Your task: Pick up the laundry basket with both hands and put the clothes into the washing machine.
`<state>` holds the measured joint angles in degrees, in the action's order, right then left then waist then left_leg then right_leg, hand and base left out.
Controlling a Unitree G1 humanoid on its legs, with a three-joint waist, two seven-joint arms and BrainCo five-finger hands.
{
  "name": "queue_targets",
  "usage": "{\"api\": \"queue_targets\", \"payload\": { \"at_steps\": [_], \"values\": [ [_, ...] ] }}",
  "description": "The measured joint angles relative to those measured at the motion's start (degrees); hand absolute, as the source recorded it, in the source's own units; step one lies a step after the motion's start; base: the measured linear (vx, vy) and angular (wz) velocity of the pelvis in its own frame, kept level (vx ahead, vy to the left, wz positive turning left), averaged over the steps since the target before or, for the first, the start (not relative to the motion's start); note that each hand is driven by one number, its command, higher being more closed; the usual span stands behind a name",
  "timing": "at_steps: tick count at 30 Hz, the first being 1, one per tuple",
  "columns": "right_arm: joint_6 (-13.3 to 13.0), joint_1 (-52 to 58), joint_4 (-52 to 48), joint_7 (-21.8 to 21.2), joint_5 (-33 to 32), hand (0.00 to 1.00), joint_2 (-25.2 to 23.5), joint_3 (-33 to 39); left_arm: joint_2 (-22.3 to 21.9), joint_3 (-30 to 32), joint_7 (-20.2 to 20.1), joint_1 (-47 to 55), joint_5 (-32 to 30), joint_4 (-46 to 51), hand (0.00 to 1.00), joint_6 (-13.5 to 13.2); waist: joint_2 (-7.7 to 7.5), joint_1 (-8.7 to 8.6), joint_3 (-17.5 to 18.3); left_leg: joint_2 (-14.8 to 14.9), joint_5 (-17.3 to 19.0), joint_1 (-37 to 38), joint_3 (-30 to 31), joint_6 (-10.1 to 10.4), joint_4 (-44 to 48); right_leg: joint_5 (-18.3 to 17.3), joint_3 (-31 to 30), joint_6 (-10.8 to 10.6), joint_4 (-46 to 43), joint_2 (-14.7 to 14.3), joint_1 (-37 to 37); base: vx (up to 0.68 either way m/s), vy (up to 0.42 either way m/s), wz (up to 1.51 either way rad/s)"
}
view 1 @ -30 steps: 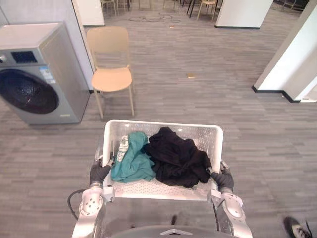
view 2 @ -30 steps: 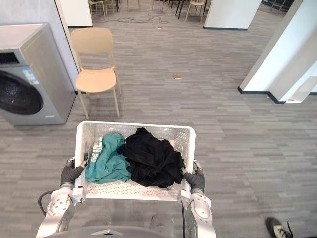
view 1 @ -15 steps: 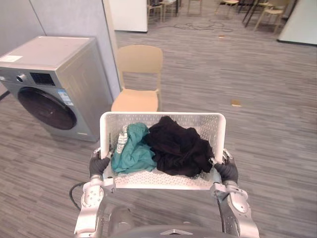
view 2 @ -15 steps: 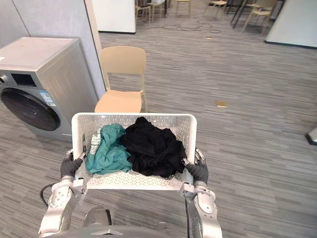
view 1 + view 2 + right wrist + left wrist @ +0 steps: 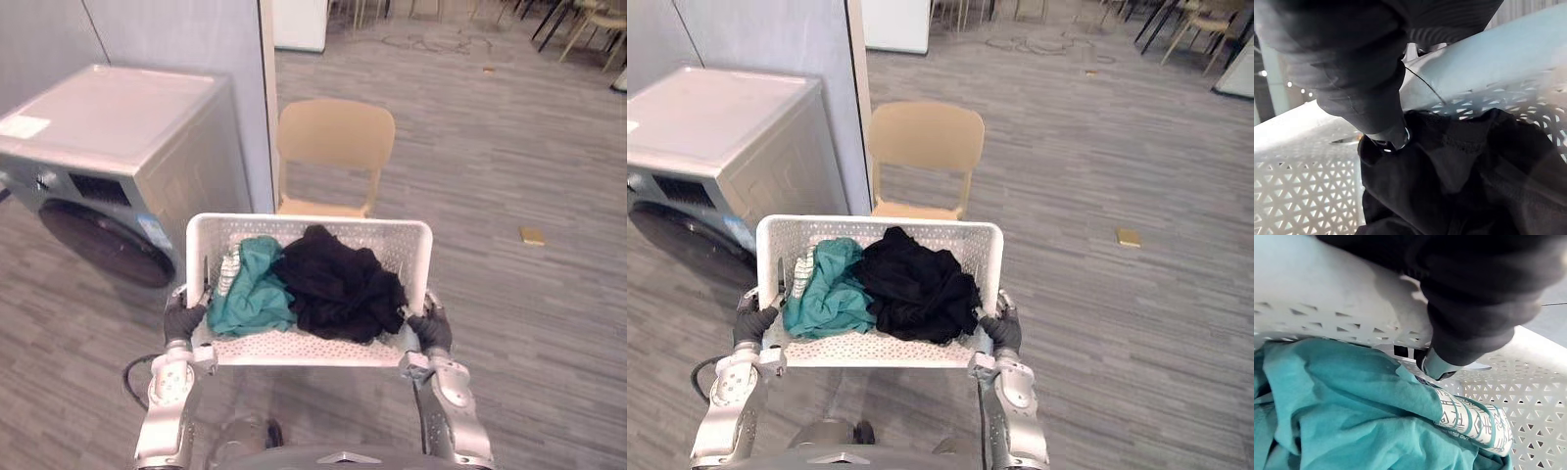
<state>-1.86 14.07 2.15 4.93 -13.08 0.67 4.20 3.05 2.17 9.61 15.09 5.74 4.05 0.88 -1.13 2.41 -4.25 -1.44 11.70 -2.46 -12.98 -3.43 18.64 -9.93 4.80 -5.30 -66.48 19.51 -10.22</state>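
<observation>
I hold a white perforated laundry basket [image 5: 309, 224] off the floor in front of me, one hand on each short side. My left hand [image 5: 182, 320] is curled over its left rim and my right hand [image 5: 432, 331] over its right rim. A teal garment [image 5: 251, 295] lies in the left half and a black garment [image 5: 339, 285] in the right half. Close up, the left hand [image 5: 1475, 298] hooks the rim above the teal cloth [image 5: 1342, 406]. The right hand [image 5: 1352, 58] clamps the rim beside the black cloth [image 5: 1459, 181]. The grey washing machine [image 5: 110, 162] stands ahead on the left, its round door [image 5: 96, 253] closed.
A beige chair [image 5: 334, 147] stands just beyond the basket, next to a grey partition wall [image 5: 186, 39]. A small yellow object [image 5: 533, 235] lies on the wood-look floor to the right. More chairs [image 5: 586, 22] stand far off at the right.
The camera has swung left and moved closer, so the washing machine and chair look nearer. The basket stays in both hands with the clothes unmoved.
</observation>
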Motion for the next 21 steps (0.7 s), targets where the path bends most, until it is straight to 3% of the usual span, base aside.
{"api": "queue_targets", "payload": {
  "at_steps": [2,3,5,7,8,9,11,13,15,17,19,21],
  "values": [
    [-0.7,1.2,-0.1,-1.1,-0.3,1.0,0.0,-0.2,0.9,-0.1,-0.1,0.1,0.0,0.7,1.0,0.0,0.31,-0.96,-0.1,0.1,0.1,4.0,-0.4,0.1,-4.0,-2.7,4.7,0.4,3.7,-1.5,-4.3,0.36,0.097,-0.23],
    [-0.7,2.0,-0.1,-1.3,-0.6,1.0,0.0,-0.2,1.3,-0.2,-0.8,0.1,0.0,0.9,1.0,0.0,0.36,-1.6,-0.1,0.5,0.4,5.7,-0.7,0.7,-5.2,-4.6,7.6,0.1,11.9,-3.8,-6.5,0.31,-0.01,-0.1],
    [-0.7,3.0,-0.1,-1.5,-0.7,1.0,0.1,0.1,1.4,-0.5,-1.5,0.2,-0.2,0.8,1.0,0.0,0.23,-2.6,-0.2,0.8,1.1,6.5,-0.7,1.9,-5.5,-4.5,8.7,0.3,22.3,-6.1,-8.0,0.34,-0.045,0.01],
    [-0.7,5.2,-0.1,-2.0,-1.0,1.0,0.0,1.0,1.7,-1.9,-1.7,0.2,-0.3,-0.3,1.0,0.0,-0.26,-3.25,0.0,1.1,2.3,7.5,-0.4,3.9,-5.2,-0.9,6.2,1.5,36.3,-9.5,-7.2,0.28,-0.086,0.19],
    [-1.0,6.8,0.5,-2.1,-1.4,1.0,0.3,1.6,2.0,-3.3,-2.0,0.0,-0.4,-1.5,1.0,0.0,-1.33,-3.7,0.4,1.0,4.0,7.8,0.9,5.0,-4.3,6.1,5.1,3.5,40.8,-10.6,-6.0,0.29,-0.121,0.27],
    [-1.2,7.0,3.1,-2.1,-2.4,1.0,1.6,2.5,1.3,-4.9,-2.3,-0.1,-0.4,-3.2,1.0,0.0,0.61,-3.57,0.8,3.2,4.6,7.7,2.0,5.6,-3.6,6.2,6.3,4.1,42.2,-12.1,-4.8,0.28,-0.124,0.21],
    [-0.7,7.0,6.3,-2.2,-2.6,1.0,2.8,3.6,1.0,-7.1,-2.4,-0.4,-0.4,-4.7,1.0,0.0,1.93,-3.43,0.6,5.2,4.7,7.3,2.1,5.8,-3.2,5.7,7.3,4.7,44.0,-13.9,-4.2,0.26,-0.144,0.07],
    [-0.3,7.2,7.6,-2.2,-2.5,1.0,3.1,4.3,0.6,-7.8,-2.5,-1.4,-0.6,-6.9,1.0,0.1,2.01,-3.32,-0.3,6.9,4.6,5.0,2.4,5.8,1.5,4.7,8.5,5.7,44.5,-15.0,-3.3,0.22,-0.188,0.13],
    [-0.1,7.1,7.0,-2.2,-2.5,1.0,3.2,4.3,0.4,-7.8,-2.5,-1.6,-0.6,-7.6,1.0,0.7,1.84,-2.59,-3.6,10.6,4.3,-0.9,2.5,5.0,18.5,2.5,8.8,7.2,45.0,-16.5,0.0,0.16,-0.19,0.01],
    [-0.1,7.9,5.5,-2.1,-2.6,1.0,3.5,4.5,0.3,-8.4,-2.5,-1.6,-0.5,-7.5,1.0,0.7,1.94,-2.01,-4.2,13.2,6.2,-7.6,3.1,5.2,27.2,0.8,9.3,8.4,44.7,-17.3,0.5,0.12,-0.094,0.07],
    [-0.1,6.4,4.7,-2.0,-2.6,1.0,4.3,4.7,0.1,-8.3,-2.3,-2.2,-0.3,-7.0,1.0,0.7,1.49,-1.51,-5.0,13.3,7.6,-13.0,3.7,5.4,23.4,0.5,9.3,8.6,44.7,-17.3,0.0,0.1,-0.025,-0.06],
    [-0.1,3.9,5.0,-1.8,-2.6,1.0,5.2,4.7,-0.2,-8.0,-2.0,-4.0,-0.2,-6.9,1.0,0.6,1.34,-0.71,-6.3,12.2,5.9,-14.1,4.2,5.9,12.6,0.3,8.5,8.3,43.7,-16.9,-1.3,0.06,0.076,-0.3]
  ]
}}
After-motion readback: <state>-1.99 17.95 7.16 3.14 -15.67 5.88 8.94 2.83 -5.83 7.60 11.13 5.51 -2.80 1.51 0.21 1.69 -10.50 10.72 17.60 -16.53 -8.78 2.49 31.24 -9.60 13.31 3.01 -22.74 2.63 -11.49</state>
